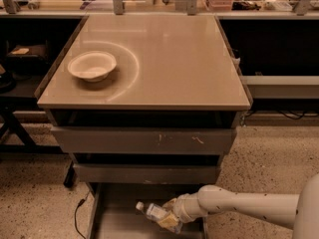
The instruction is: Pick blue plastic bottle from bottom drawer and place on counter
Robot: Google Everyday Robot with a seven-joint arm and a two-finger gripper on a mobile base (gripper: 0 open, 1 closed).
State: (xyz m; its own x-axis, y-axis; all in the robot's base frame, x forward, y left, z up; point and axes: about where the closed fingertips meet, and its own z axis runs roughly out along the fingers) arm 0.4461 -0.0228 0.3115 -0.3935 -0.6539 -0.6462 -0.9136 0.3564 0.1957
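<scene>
Quick status from my end: the gripper [172, 217] is down in the open bottom drawer [118, 222], below the desk's front edge and a bit toward its right corner. The arm [244, 205] reaches in low from the right side. As far as I can see, the gripper is closed round the base end of the bottle [155, 213], with much of the body, the neck and white cap poking out. So the bottle isn't lying loose on the drawer floor, it looks held, but I wouldn't swear to how firm the grip is. What matters for the next bit is that the bottle's long axis runs diagonally. The cap points away from the gripper toward the desk's left side and slightly back under the front edge, and the base is tucked in at the wrist end. That puts the cap end closest to the two shut drawer fronts [144, 141] stacked above it. My guess is I need to pull straight out from the front edge first, then go up, or the cap clips them. The desk [189, 54] has loads of bare top to the right of the bowl [92, 66], which sits near the left edge. I'd aim for the front right part.
</scene>
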